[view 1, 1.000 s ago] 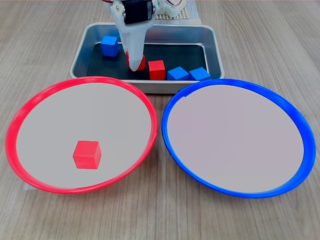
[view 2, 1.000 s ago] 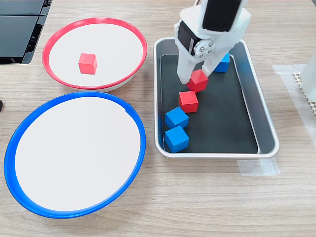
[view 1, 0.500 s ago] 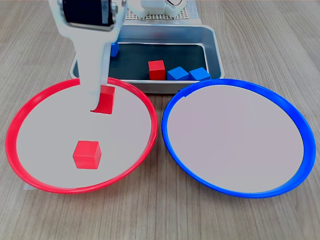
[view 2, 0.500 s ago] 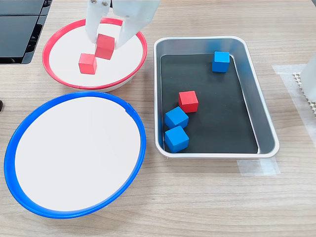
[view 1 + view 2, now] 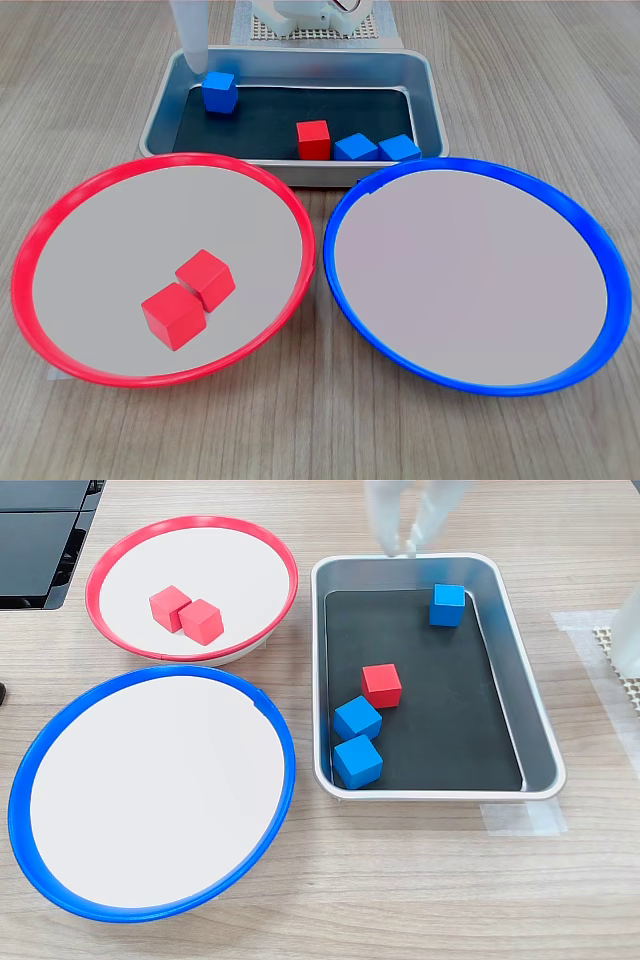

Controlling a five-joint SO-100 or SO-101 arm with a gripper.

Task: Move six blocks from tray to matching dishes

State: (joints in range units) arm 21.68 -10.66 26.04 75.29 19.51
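Two red blocks lie touching in the red-rimmed dish, also seen as a pair in the red-rimmed dish of the second exterior view. The silver tray holds one red block and three blue blocks. The blue-rimmed dish holds nothing. My gripper is blurred above the tray's far edge, open and empty. In the first exterior view only one finger shows.
The arm's white base stands behind the tray on a perforated mat. A black object lies at the second exterior view's top left. Clear tape marks the tray's corner. A pale object sits at the second exterior view's right edge.
The gripper carried a red block from the tray to the red-rimmed dish, let it go beside the other red block, and swung back up towards the tray.
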